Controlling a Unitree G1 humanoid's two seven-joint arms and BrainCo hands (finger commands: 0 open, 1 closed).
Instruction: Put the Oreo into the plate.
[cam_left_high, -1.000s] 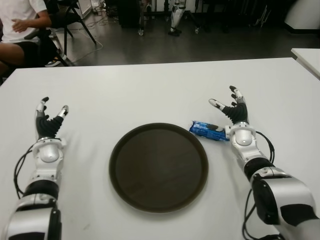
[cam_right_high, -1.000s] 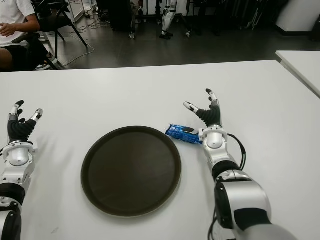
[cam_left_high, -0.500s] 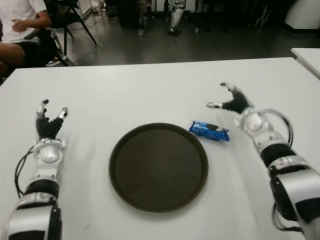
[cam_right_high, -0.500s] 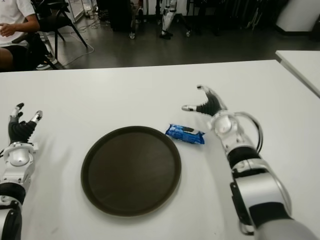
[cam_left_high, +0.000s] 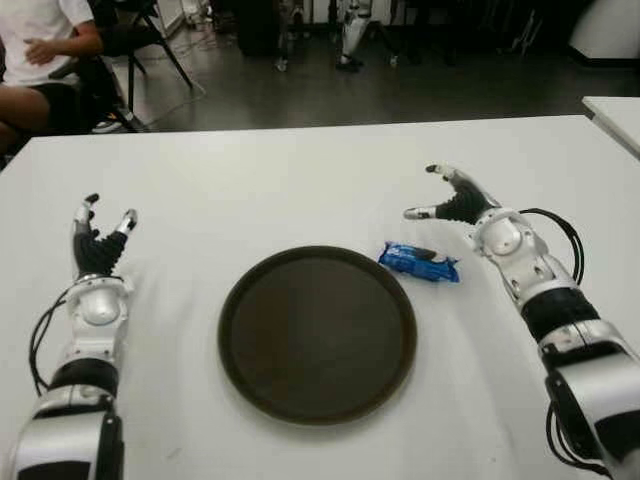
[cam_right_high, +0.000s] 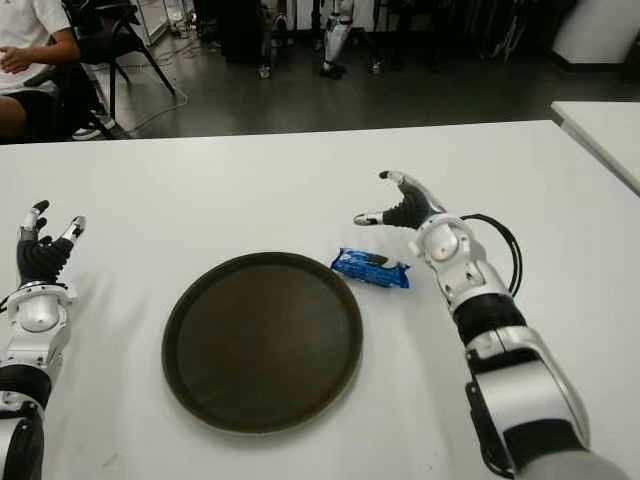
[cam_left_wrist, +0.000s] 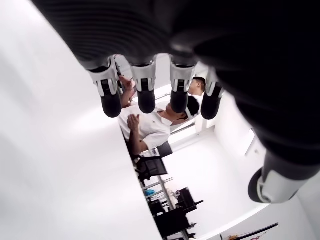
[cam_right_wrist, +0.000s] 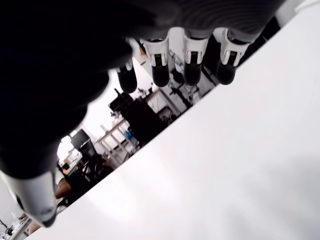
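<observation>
Bare table (cam_left_high: 300, 190) around plate (cam_left_high: 317, 333); nothing blocks.

You are looking across a white tabletop (cam_left_high: 300, 170) whose far edge runs straight across the eye views. Past that edge lies a dark grey floor (cam_left_high: 400, 95) with a dull sheen. Off the tabletop's far left corner a person (cam_left_high: 40, 60) in a white shirt sits, with a black chair (cam_left_high: 140, 30) just beside them and cables trailing over the floor nearby. Along the back of the room stand dark equipment and metal legs on castors (cam_left_high: 350, 40), too dim to name. At the right edge, the corner of a second white table (cam_left_high: 615, 115) shows, apart from the first.
</observation>
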